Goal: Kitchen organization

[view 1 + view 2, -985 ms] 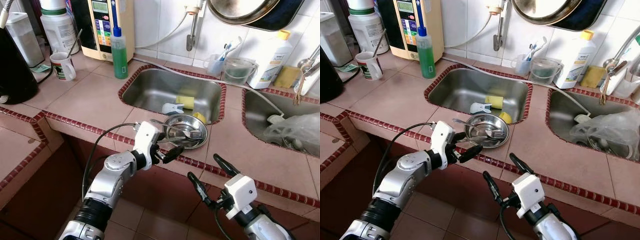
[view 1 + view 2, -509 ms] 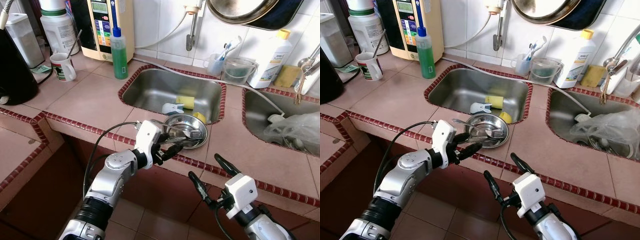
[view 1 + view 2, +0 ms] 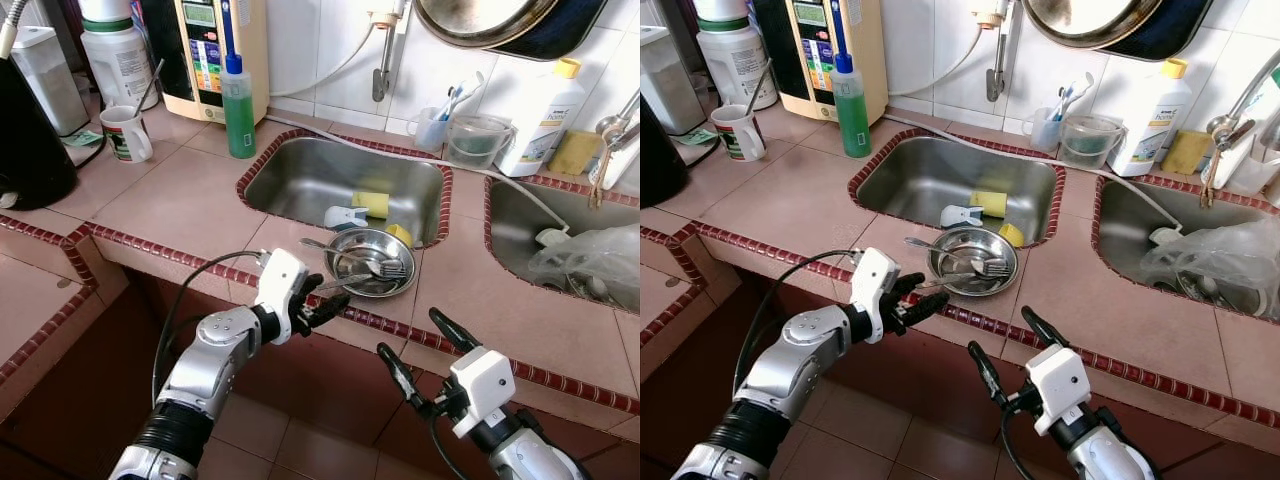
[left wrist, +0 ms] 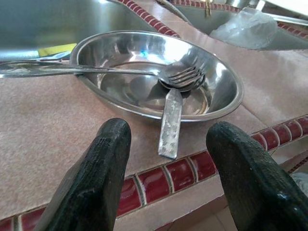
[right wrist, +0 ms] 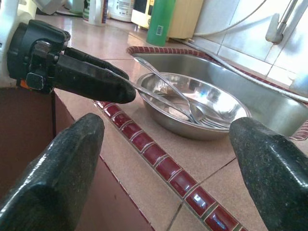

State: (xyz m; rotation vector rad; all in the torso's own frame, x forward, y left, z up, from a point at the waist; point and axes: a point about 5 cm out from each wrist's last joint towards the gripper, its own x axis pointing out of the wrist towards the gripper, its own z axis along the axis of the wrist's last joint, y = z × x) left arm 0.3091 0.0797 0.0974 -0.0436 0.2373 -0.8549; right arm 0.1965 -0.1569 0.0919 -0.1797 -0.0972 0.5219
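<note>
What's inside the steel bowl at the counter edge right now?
The steel bowl holds a fork and a spoon, their handles sticking out over the rim. The spoon's bowl lies under the fork tines, mostly covered. The left gripper waits open before it.

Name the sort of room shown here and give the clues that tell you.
Most likely a home kitchen: a tiled counter with a steel sink, a metal bowl holding a fork, and a green soap bottle.

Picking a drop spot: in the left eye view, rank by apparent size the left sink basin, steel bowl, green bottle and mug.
1. left sink basin
2. steel bowl
3. green bottle
4. mug
Bowl and bottle look close; the bowl sits nearer the camera, so that pair is unsure.
</note>
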